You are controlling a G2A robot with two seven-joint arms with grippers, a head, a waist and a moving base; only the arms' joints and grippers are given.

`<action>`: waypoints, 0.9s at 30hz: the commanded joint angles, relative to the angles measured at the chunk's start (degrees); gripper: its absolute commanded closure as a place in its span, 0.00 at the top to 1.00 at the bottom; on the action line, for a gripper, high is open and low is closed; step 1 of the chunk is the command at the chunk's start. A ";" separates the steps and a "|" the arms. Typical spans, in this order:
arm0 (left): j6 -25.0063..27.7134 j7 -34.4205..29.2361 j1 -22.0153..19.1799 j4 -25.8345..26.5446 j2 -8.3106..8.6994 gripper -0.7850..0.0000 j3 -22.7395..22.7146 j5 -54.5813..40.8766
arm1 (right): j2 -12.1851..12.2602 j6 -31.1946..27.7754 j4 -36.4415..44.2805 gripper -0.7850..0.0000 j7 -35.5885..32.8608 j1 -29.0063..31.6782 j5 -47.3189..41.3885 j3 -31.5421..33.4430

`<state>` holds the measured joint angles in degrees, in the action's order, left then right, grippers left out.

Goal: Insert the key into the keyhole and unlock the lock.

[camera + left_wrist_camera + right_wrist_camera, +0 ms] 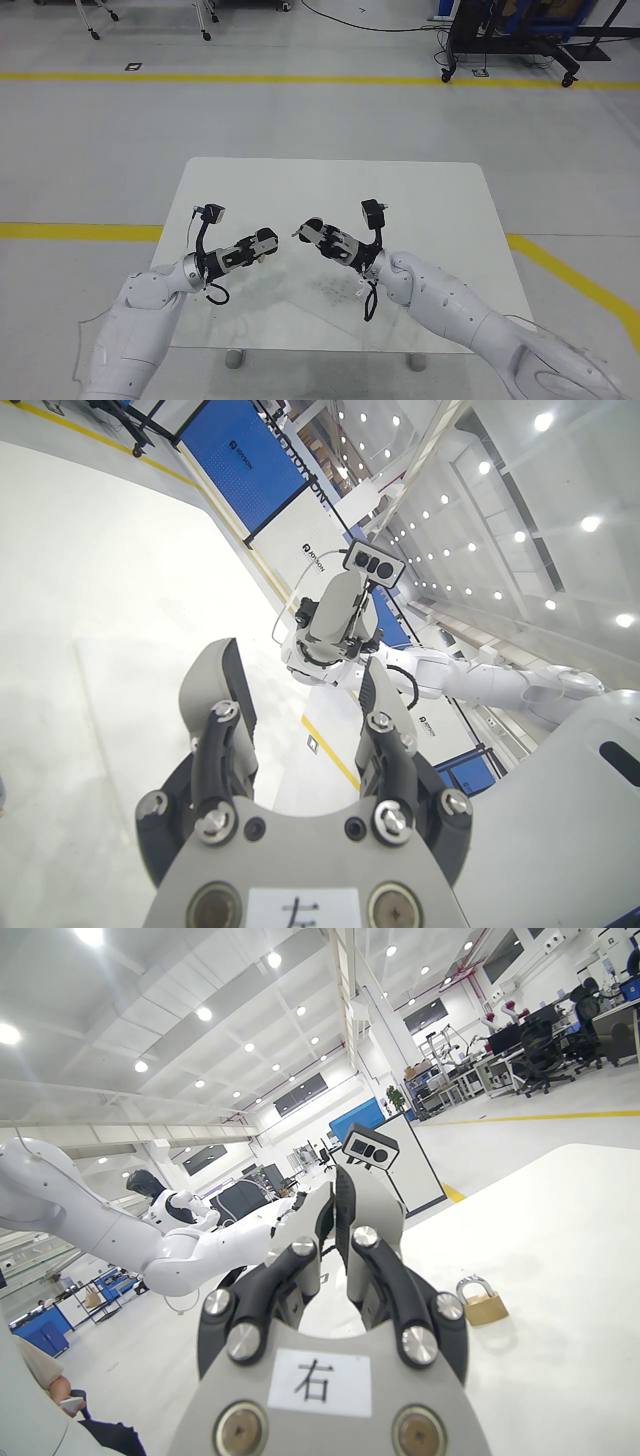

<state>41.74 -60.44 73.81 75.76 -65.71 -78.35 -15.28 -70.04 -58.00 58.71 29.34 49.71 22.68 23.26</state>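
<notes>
Nearest, the right gripper (336,1188) has its fingers pressed shut, on a key or not I cannot tell; the left gripper (302,657) gapes empty; the brass padlock (482,1306) lies on the table (550,1238) just beside the right gripper; the left should probably steady it first; the facing grippers may crowd each other.

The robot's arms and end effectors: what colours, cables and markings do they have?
The left arm and right arm are glossy white with black wrist cables. The left end effector and right end effector are grey, with black linkages, silver screws, ribbed black pads and a white label.
</notes>
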 commanded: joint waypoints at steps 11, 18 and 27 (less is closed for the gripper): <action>4.44 2.33 -1.22 0.39 1.64 1.00 2.00 -0.36 | 0.00 0.00 0.00 0.00 -0.01 0.00 -0.08 -0.01; 5.18 3.07 -1.56 0.37 2.69 1.00 3.69 -1.38 | -1.57 0.26 -0.55 0.00 -11.71 1.63 -14.18 -1.13; 6.28 4.17 -1.98 0.18 3.92 0.85 5.95 -1.88 | -4.02 0.95 -4.23 0.00 -24.20 0.14 -27.42 -0.76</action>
<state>47.92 -56.37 71.88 76.01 -61.89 -72.66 -17.03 -73.90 -57.11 54.84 5.76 49.93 -4.14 22.24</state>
